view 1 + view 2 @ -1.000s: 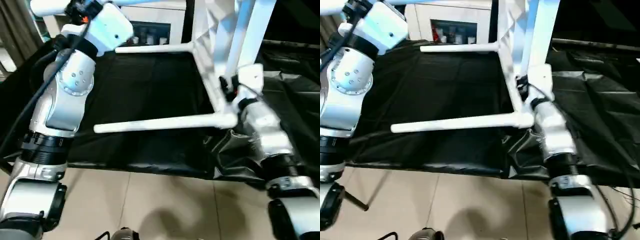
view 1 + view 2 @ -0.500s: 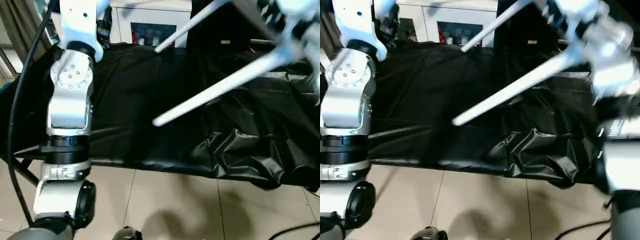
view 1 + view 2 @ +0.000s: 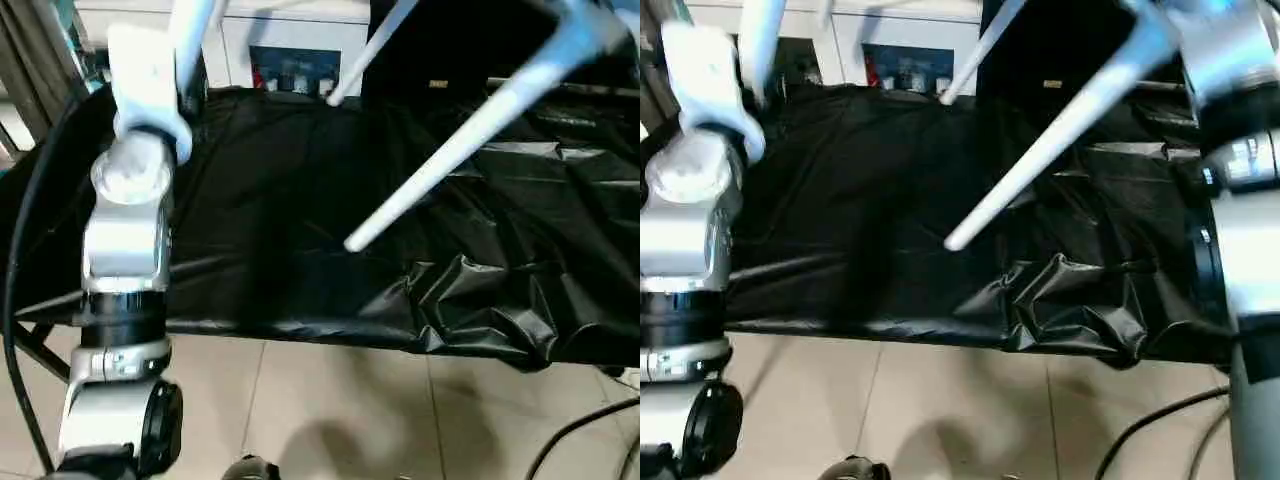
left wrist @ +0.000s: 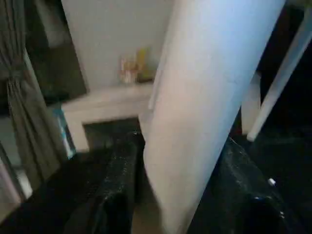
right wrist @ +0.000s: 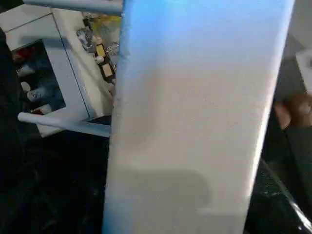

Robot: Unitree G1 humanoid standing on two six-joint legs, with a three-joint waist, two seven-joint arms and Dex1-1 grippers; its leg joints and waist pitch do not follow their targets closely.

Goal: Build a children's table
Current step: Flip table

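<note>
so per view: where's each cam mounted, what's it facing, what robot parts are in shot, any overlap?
Left eye: head, looking down at black-draped bench; left arm, table leg.
Right eye: same scene from slightly to the side; right arm at edge.
Left wrist: on the wrist, close on a white leg, cabinet behind.
Right wrist: white table part up close.
Shared: cabinet, legs.

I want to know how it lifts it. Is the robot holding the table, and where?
The children's table is lifted off the black cloth, legs pointing down. Where it's gripped: left hand closing on a leg, right hand on a white table part.
</note>
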